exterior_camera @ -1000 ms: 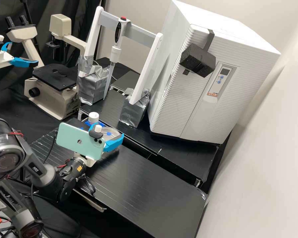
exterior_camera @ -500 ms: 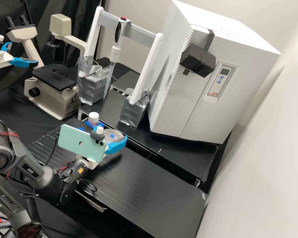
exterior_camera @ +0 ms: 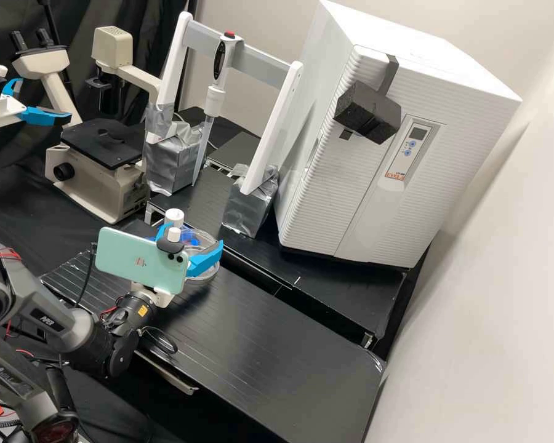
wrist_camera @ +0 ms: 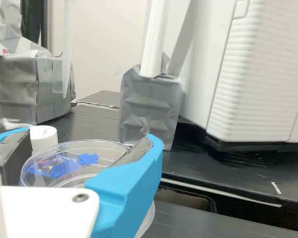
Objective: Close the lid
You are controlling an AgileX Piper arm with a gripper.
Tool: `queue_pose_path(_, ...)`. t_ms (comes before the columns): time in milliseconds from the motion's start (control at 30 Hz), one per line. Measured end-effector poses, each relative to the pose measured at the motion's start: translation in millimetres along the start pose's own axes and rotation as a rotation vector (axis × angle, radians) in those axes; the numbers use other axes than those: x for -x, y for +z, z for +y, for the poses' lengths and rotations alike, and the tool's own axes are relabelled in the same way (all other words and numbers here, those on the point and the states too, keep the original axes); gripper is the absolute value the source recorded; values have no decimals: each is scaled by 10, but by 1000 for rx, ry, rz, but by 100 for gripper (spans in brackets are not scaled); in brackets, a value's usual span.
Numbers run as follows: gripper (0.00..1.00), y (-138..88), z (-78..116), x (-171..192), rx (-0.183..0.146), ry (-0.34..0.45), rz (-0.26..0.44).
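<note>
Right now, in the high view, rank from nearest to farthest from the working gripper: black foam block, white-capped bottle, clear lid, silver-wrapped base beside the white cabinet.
1. Clear lid, between the jaws.
2. White-capped bottle, just behind, view's left.
3. Silver-wrapped base, farther back, view's right.
4. Black foam block, on the white cabinet's front.

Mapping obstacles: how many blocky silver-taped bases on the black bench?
2. One silver base sits at the white frame's foot beside the beige microscope; the other base at its foot beside the large white cabinet. More may be hidden behind the cabinet.
</note>
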Motion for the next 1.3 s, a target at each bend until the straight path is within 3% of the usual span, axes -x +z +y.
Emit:
queue_pose_path(167, 0, 51, -39, -7, -7, -38, -15)
queue_pose_path(567, 0, 148, 23, 57, 23, -25, -61)
queue_pose_path(1300, 0, 249, 31, 71, -19, -18, -100)
